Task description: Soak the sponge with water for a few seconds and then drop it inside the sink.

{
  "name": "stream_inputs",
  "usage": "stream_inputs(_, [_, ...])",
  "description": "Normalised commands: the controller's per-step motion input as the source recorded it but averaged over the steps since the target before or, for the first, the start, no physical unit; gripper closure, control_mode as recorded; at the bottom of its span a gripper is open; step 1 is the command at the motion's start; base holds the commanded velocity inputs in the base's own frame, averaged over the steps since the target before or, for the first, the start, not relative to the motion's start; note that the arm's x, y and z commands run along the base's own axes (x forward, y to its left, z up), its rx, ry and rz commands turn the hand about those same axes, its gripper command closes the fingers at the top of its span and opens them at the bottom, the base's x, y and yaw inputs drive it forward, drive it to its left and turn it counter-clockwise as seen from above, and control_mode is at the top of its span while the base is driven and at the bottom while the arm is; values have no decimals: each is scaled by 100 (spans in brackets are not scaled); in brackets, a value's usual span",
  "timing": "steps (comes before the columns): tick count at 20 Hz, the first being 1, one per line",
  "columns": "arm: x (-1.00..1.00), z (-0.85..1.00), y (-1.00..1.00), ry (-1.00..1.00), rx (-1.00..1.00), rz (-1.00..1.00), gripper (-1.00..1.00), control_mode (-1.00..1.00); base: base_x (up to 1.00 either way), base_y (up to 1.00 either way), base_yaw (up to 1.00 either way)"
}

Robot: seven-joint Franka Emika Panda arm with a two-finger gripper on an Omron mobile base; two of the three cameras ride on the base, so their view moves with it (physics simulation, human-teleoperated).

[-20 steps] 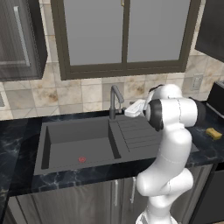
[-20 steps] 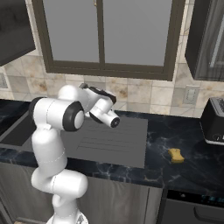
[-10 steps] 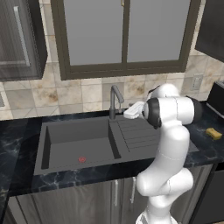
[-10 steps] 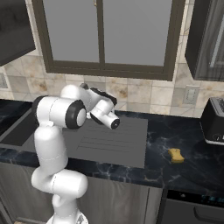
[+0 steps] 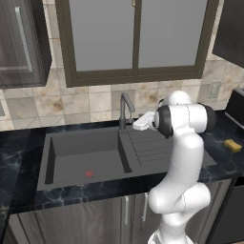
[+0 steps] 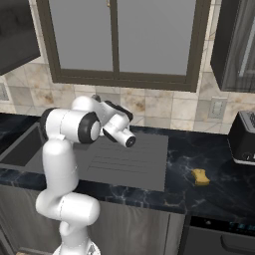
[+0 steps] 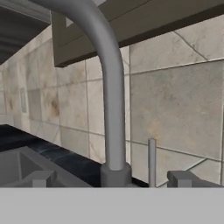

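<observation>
I am seeing the pincer (image 7: 113, 178) standing with its jaws spread wide and nothing between them, facing the grey gooseneck faucet (image 7: 107, 96) close up, its fingertips (image 7: 41, 178) either side of the faucet's base. The sponge (image 6: 200, 176) is lying on the black tabletop (image 6: 209, 196), well apart from the sink (image 5: 90, 157), off to its right near the toaster (image 6: 243, 138).

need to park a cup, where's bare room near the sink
Free: counter between sink and sponge; the drainboard; the basin. Crowded: around the faucet, where the open gripper faces it.
</observation>
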Motion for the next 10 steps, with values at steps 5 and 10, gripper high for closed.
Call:
stream_inputs(5, [20, -9, 3, 0, 0, 0, -100, -100, 0, 0, 0])
stream_inputs(10, [20, -6, 0, 0, 0, 0, -100, -100, 0, 0, 0])
